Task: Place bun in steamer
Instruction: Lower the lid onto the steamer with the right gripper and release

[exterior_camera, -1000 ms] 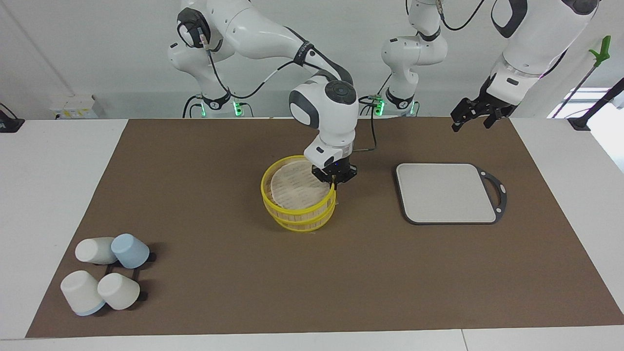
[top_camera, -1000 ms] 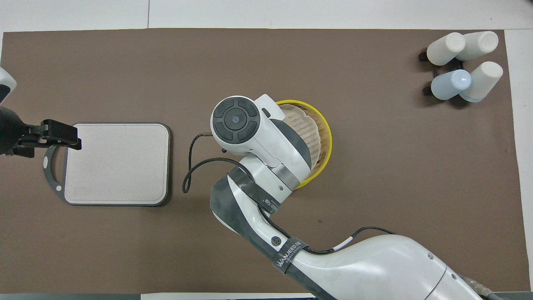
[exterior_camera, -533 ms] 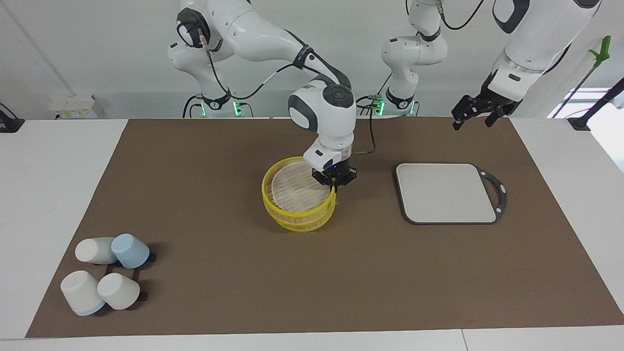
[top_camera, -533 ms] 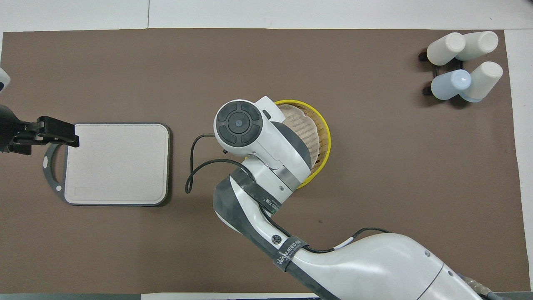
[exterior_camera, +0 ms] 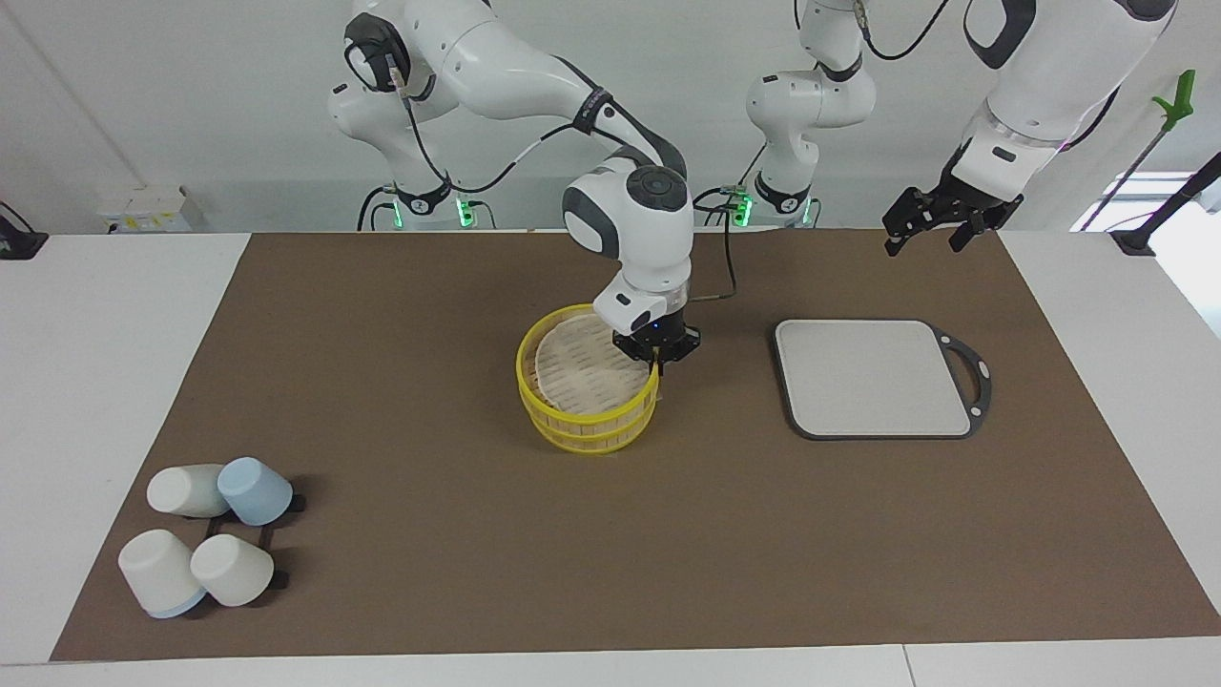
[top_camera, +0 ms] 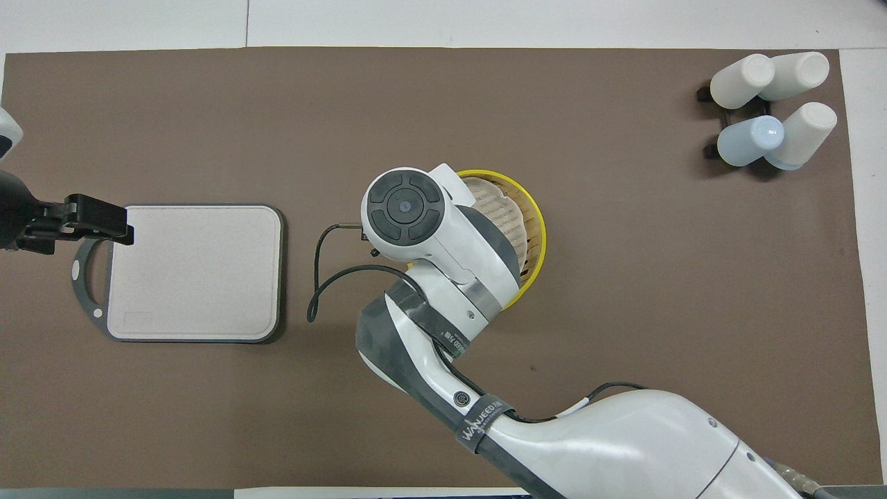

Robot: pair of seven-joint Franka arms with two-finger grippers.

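The steamer (exterior_camera: 572, 420) stands mid-table, a tan bamboo basket with yellow rims and a tier with a pale woven top (exterior_camera: 580, 367) on it. It also shows in the overhead view (top_camera: 532, 229), half covered by my right arm. My right gripper (exterior_camera: 655, 364) is shut on the upper tier's yellow rim, at the side toward the left arm's end. My left gripper (exterior_camera: 921, 244) is open and empty, up in the air over the handle end of the grey board (exterior_camera: 873, 377); it also shows in the overhead view (top_camera: 104, 223). No bun is in view.
The grey square board (top_camera: 197, 270) with a dark handle ring lies on the brown mat toward the left arm's end. Several upturned white and pale blue cups (exterior_camera: 205, 534) on a black rack stand at the right arm's end, farther from the robots.
My right gripper still holds the steamer's upper tier and has barely shifted it. My left gripper has barely moved.
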